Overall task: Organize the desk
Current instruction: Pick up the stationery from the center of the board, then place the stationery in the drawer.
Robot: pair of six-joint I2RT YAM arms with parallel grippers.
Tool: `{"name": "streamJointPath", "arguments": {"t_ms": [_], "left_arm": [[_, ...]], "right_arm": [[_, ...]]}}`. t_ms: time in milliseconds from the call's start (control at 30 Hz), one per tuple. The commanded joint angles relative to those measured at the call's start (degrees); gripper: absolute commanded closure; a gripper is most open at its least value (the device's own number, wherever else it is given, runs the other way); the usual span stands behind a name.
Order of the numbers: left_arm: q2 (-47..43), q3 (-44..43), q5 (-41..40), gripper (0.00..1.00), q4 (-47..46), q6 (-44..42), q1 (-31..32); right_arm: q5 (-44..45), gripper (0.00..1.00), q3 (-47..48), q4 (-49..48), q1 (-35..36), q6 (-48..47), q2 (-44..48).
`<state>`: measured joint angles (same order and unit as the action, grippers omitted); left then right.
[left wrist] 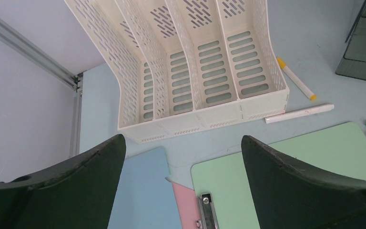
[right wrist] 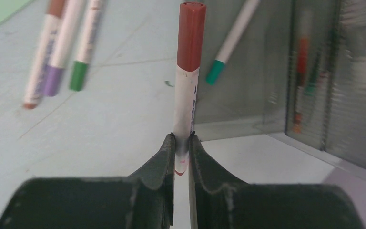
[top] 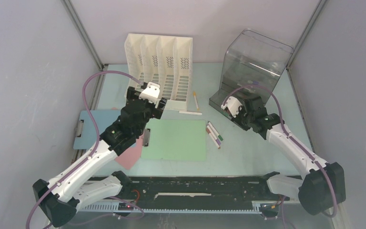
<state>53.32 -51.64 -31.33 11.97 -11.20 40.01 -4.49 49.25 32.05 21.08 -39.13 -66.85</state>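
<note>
The desk [top: 257, 152] is a pale mint-green tabletop. My right gripper [right wrist: 182, 140] is shut on the lower end of a white marker with a red cap [right wrist: 188, 86], which points away from the wrist beside the front of the grey clear bin [top: 252, 67]. My left gripper [left wrist: 182, 140] is open with nothing between its fingers. It hovers over the corners of the blue clipboard [left wrist: 140, 191] and the green clipboard [left wrist: 305, 157], just in front of the white file organizer [left wrist: 195, 62].
Three markers [top: 214, 133] lie right of the green clipboard [top: 176, 140]. A yellow-capped marker [top: 195, 100] and a white pen [top: 190, 112] lie by the organizer [top: 159, 62]. A pink board [top: 131, 155] sits between the clipboards. A teal-capped marker [right wrist: 228, 47] lies at the bin.
</note>
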Motion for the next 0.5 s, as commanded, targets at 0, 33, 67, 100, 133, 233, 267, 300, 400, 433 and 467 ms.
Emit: {"name": "streamJointPath", "arguments": {"t_ms": [0,33,67,100,133,233,267,300,400,433,467], "left_arm": [[0.1,0.5,-0.8,0.00,-0.9,-1.5,0.4],[0.1,0.5,-0.7,0.00,-0.9,-1.5,0.4],[0.1,0.5,-0.7,0.00,-0.9,-1.5,0.4],[0.2,0.5,-0.6,0.00,-0.9,-1.5,0.4],[0.2,0.5,-0.6,0.00,-1.0,-1.5,0.4],[0.2,0.5,-0.6,0.00,-0.9,-1.5,0.4],[0.2,0.5,-0.6,0.00,-0.9,-1.5,0.4],[0.2,0.5,-0.6,0.00,-0.9,-1.5,0.4],[0.3,0.5,-0.6,0.00,-0.9,-1.5,0.4],[0.3,0.6,-0.6,0.00,-0.9,-1.5,0.4],[0.3,0.5,-0.6,0.00,-0.9,-1.6,0.4]], "right_arm": [[10.2,1.00,-2.4,-10.4,-1.0,3.6,1.1],[11.8,1.00,-2.9,-12.0,-1.1,3.7,1.0],[13.9,1.00,-3.5,-13.5,-1.2,3.7,0.9],[15.2,1.00,-4.0,-15.1,-1.3,3.7,0.8],[16.5,1.00,-4.5,-16.6,-1.3,3.7,0.7],[20.1,1.00,-5.9,-20.8,-1.4,3.9,0.3],[20.9,1.00,-6.3,-22.0,-1.3,4.1,0.1],[21.6,1.00,-6.7,-23.0,-1.3,4.1,-0.2],[23.7,1.00,-7.1,-25.7,-1.4,4.6,-1.2],[24.1,1.00,-7.1,-26.2,-1.4,4.6,-1.4],[25.0,1.00,-7.4,-27.4,-1.3,4.7,-1.7]]}}
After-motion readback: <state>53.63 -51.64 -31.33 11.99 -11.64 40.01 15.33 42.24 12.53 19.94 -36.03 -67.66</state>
